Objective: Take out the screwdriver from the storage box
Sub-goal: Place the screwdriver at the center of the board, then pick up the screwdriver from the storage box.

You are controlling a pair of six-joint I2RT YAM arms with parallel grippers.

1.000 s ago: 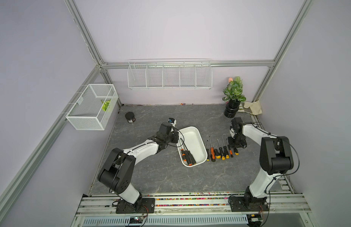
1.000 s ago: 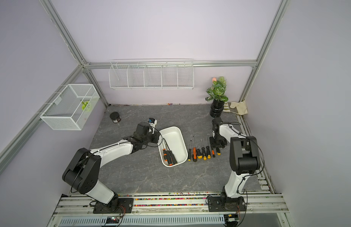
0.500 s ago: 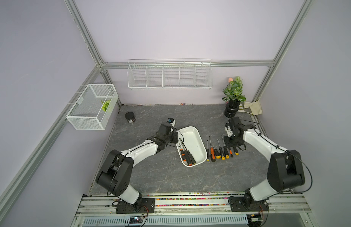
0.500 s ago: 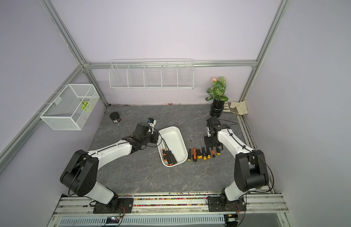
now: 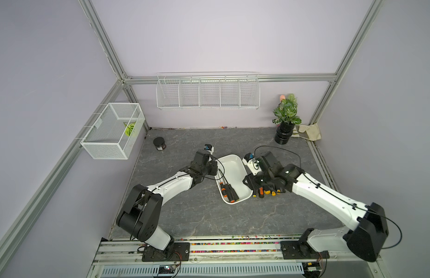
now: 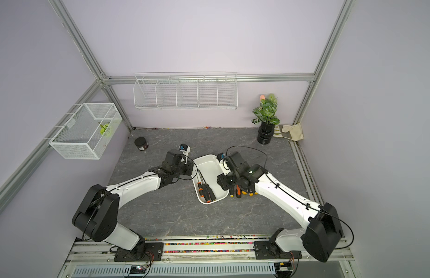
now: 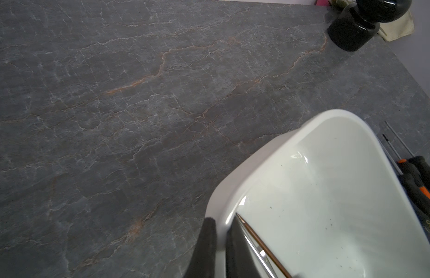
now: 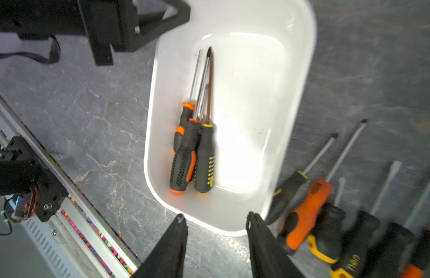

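Lying in the white box (image 8: 269, 72), three screwdrivers (image 8: 192, 149) rest together along the wall on the left arm's side, handles toward the robot's base. The left gripper (image 7: 221, 220) is clenched on the box's rim, one finger either side. The right gripper (image 8: 216, 215) hangs beside the box, jaws apart and empty. More drivers (image 8: 329, 204) lie in a row on the table (image 5: 185, 211), just beside the box.
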